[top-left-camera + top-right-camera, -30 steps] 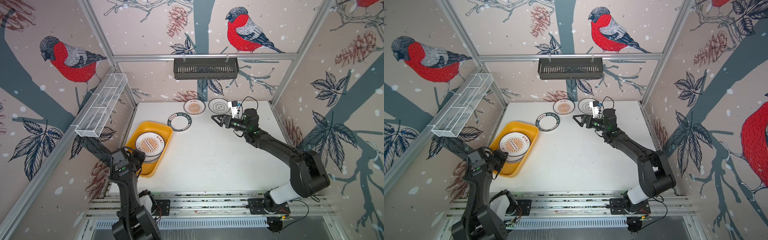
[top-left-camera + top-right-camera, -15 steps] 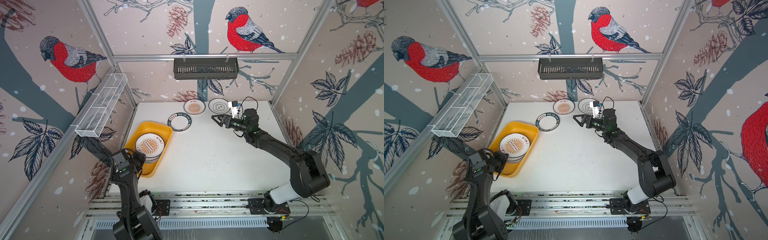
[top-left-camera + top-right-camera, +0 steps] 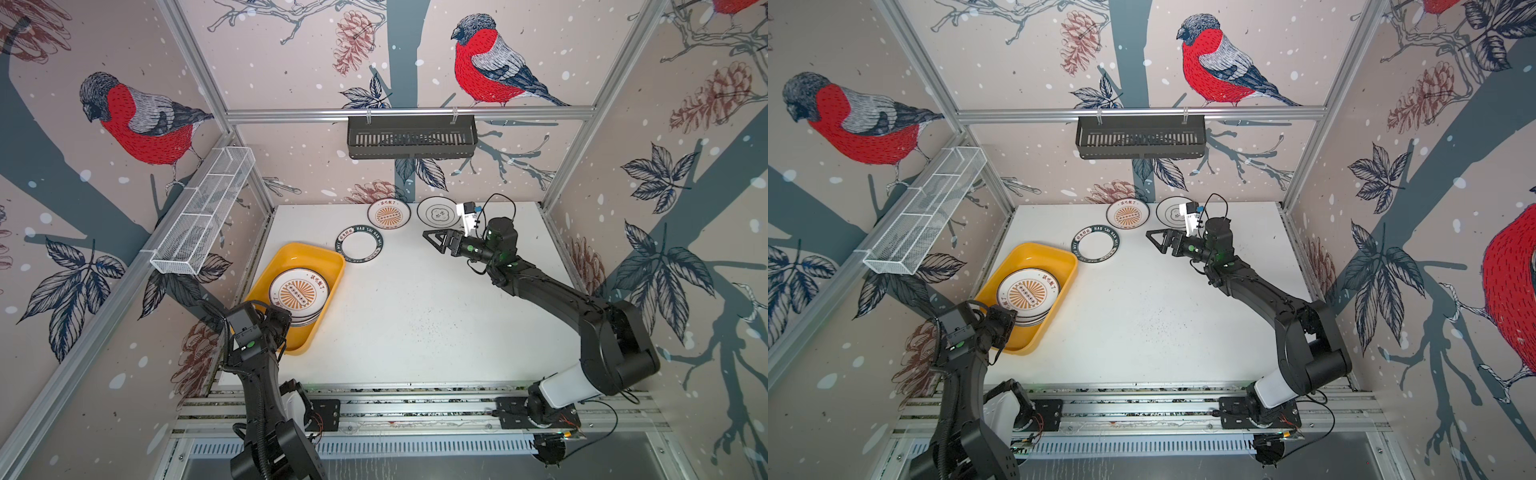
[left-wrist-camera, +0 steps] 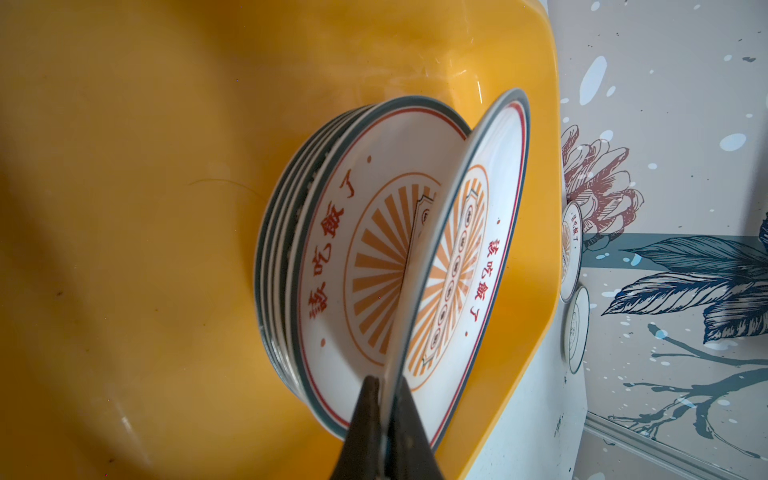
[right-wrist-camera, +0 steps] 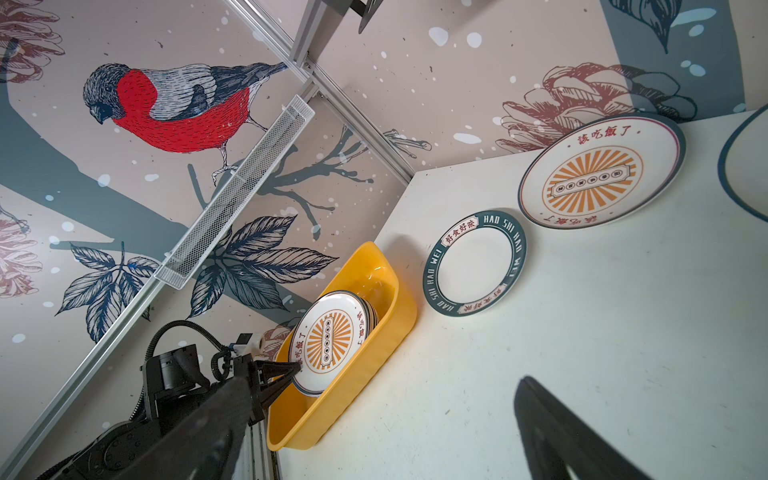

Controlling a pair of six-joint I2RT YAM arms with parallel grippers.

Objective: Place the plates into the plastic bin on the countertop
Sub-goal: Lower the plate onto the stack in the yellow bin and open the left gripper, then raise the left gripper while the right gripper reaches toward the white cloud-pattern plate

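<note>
The yellow plastic bin (image 3: 309, 258) (image 3: 1040, 257) sits at the countertop's (image 3: 415, 316) left edge and holds a stack of plates (image 4: 353, 257). My left gripper (image 4: 387, 409) (image 3: 279, 319) is shut on the near rim of an orange sunburst plate (image 4: 469, 266) (image 3: 298, 291), which it holds tilted above that stack. Three plates lie on the countertop at the back: a green lettered-rim plate (image 3: 360, 232) (image 5: 473, 264), a sunburst plate (image 3: 389, 214) (image 5: 598, 174) and a black-rimmed plate (image 3: 436, 212). My right gripper (image 3: 434, 240) (image 3: 1157, 240) hovers open and empty beside them.
A black slatted basket (image 3: 411, 137) hangs on the back rail. A white wire-mesh basket (image 3: 203, 216) runs along the left wall. Aluminium rails (image 3: 415, 405) border the front edge. In the right wrist view one dark finger (image 5: 552, 428) shows over bare countertop.
Hardly anything differs: the left arm has shifted only slightly by the bin with the plate still in its grip, and the right arm has held still.
</note>
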